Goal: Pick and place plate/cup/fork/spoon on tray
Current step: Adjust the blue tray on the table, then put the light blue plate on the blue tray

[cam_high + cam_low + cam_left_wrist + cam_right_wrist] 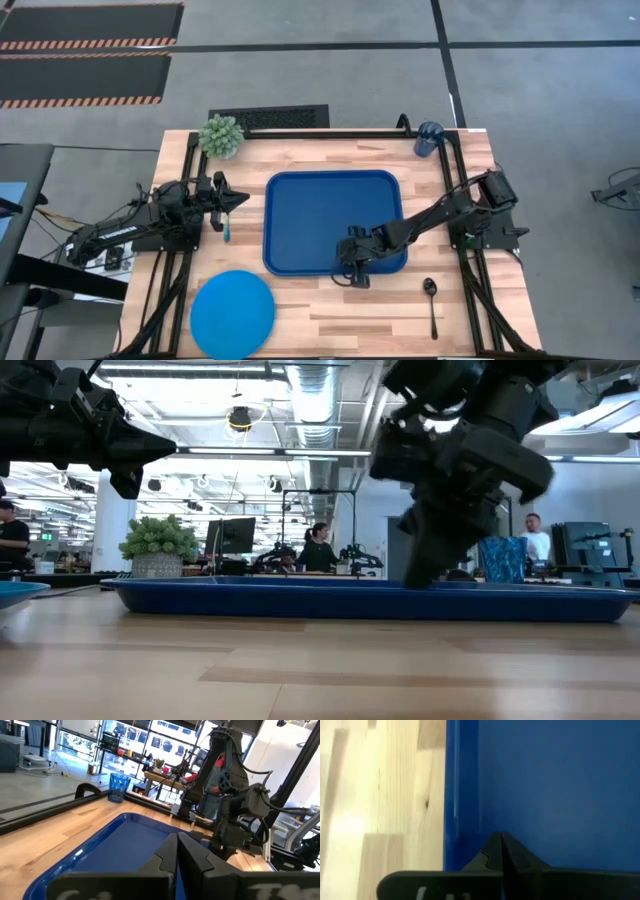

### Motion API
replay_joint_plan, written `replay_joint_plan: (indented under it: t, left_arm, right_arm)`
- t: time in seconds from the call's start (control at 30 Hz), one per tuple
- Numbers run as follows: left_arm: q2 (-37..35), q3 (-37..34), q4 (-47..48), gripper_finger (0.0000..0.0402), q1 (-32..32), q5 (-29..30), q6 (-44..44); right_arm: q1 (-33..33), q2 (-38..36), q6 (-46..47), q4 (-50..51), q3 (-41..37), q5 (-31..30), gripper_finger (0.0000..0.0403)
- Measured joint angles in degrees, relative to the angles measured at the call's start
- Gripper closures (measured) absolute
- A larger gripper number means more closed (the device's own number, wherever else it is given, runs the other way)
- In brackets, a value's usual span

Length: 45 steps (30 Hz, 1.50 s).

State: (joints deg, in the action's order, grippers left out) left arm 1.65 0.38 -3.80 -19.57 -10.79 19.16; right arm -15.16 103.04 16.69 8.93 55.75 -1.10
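Observation:
The dark-blue tray [330,215] lies at the table's middle; it also shows in the low view [300,600]. My right gripper [350,272] is shut and points down at the tray's floor beside its near rim [462,795]. My left gripper [240,203] is shut and empty, raised above the table left of the tray. The pale-green fork [227,226] lies flat on the table just below it. The light-blue plate [232,313] lies at the near left. The dark spoon [432,300] lies at the near right. The blue cup [428,138] stands upright at the far right corner, also in the left wrist view [118,787]. My right gripper comes from above with its shut fingertips [415,575] down at the tray's floor next to the near rim. I cannot tell whether they touch the tray.
A green potted plant [220,135] stands at the table's far left corner. Black frame rails [180,260] run along the table's left and right sides. Bare wood shows between the plate and the spoon [350,320].

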Motion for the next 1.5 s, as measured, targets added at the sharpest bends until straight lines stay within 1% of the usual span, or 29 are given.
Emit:
replay_joint_plan:
  t: [0.17,0.43,0.63,0.73,1.2,1.5]
  left_arm:
    - [0.5,0.0,0.0,0.0401,0.0,0.0,-0.2]
    - [0.7,0.0,0.0,0.0401,0.0,0.0,-0.3]
    - [0.7,0.0,0.0,0.0401,0.0,0.0,-0.3]
    - [0.7,0.0,0.0,0.0401,0.0,0.0,-0.3]
    - [0.7,0.0,0.2,0.0401,0.0,0.6,0.9]
    - [0.7,0.1,0.2,0.0401,0.0,0.0,-2.2]
  right_arm:
    - [0.9,-0.4,-2.1,-2.0,0.1,-0.4,0.0400]
    - [3.4,-0.5,-7.1,-8.7,0.1,-0.3,0.0400]
    - [5.3,-0.5,-7.2,-23.6,-5.8,2.4,0.0400]
    - [5.9,-0.5,-6.0,-28.3,-8.1,2.5,0.0400]
    - [5.8,-0.5,-5.2,-28.8,-8.4,2.1,0.0399]
    - [5.2,-0.5,-5.2,-28.3,-7.4,1.6,0.0399]
